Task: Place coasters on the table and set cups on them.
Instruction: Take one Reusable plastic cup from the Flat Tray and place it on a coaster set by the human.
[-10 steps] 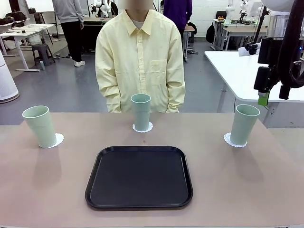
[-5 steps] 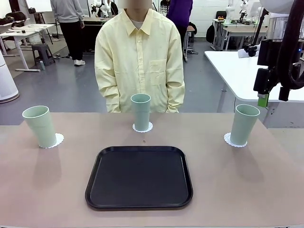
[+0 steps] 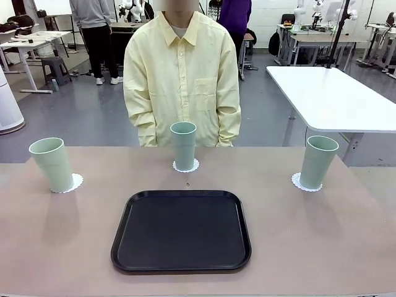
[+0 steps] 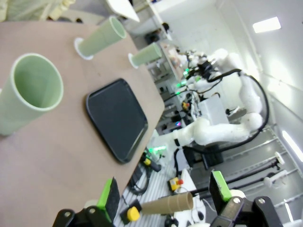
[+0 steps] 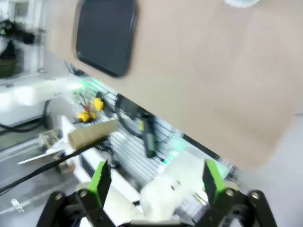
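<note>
All three cups (image 3: pixel 184 144) sit on coasters (image 3: pixel 185 166): thin, light plastic, tippy and slick, so I'd grab mid-wall. Left gripper (image 4: pixel 163 198) and right gripper (image 5: pixel 154 182) jaws apart, empty.

Black rectangular tray (image 3: pixel 181 231) with rounded corners and raised rim, lying flat at centre of near bench area, nothing in it. Person in pale yellow button shirt (image 3: pixel 182 77) stands at far edge, arms down. White table (image 3: pixel 328 98) behind, to the right. Grey stool (image 3: pixel 55 69) far left in background, beside a standing person in dark trousers (image 3: pixel 94 38). Cardboard tube (image 4: pixel 166 204) lies below the bench edge, left wrist view.
</note>
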